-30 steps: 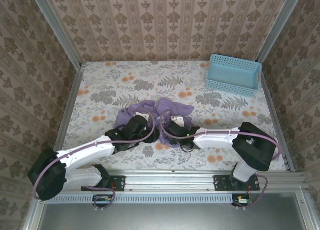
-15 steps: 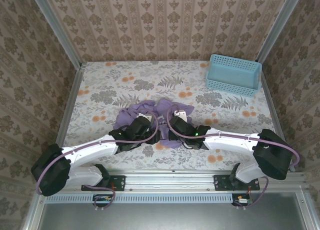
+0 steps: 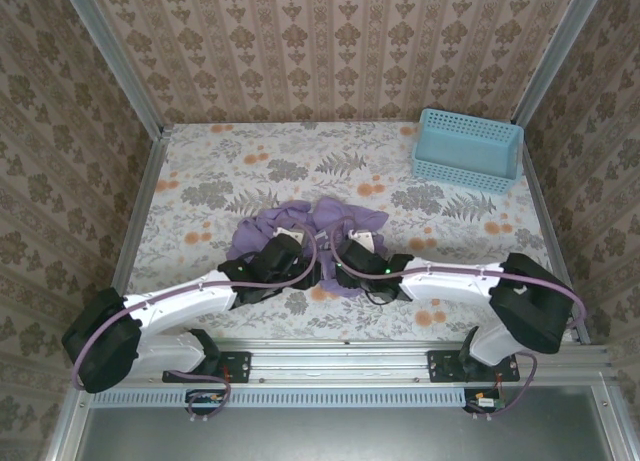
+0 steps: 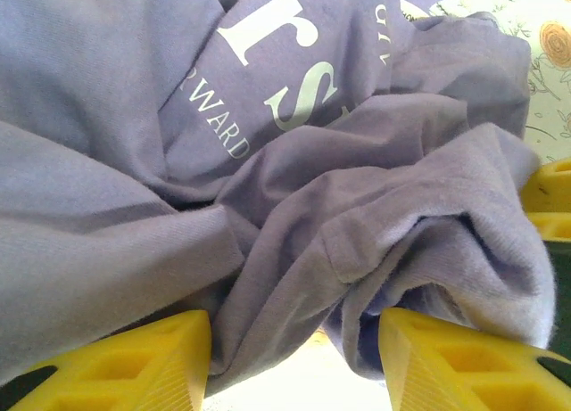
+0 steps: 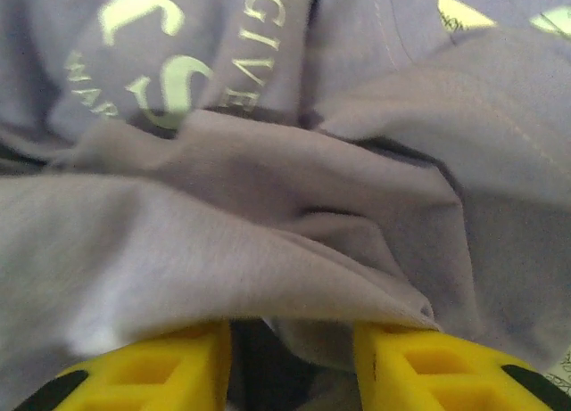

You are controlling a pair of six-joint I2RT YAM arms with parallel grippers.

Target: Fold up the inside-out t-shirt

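The inside-out t-shirt (image 3: pixel 345 219) lies crumpled in a lavender heap at the middle of the table, between both arms. White lettering (image 4: pixel 285 72) shows on one bunched face. My left gripper (image 4: pixel 294 340) is open at the heap's near left side; loose folds hang between its yellow fingers (image 4: pixel 152 357) without being pinched. My right gripper (image 5: pixel 293 340) is open at the near right side, with a fold draped over its fingertips (image 5: pixel 410 357). In the top view the left gripper (image 3: pixel 296 247) and right gripper (image 3: pixel 352 245) are both pushed into the cloth.
A blue basket (image 3: pixel 468 149) stands at the far right corner. The flowered tabletop (image 3: pixel 250 171) spreads around the heap, walled on three sides. The metal rail with the arm bases (image 3: pixel 340 353) runs along the near edge.
My right gripper's jaws have parted after being shut, and its elbow has swung back inward. The left arm shifted slightly, then held still. The heap's shape is nearly unchanged.
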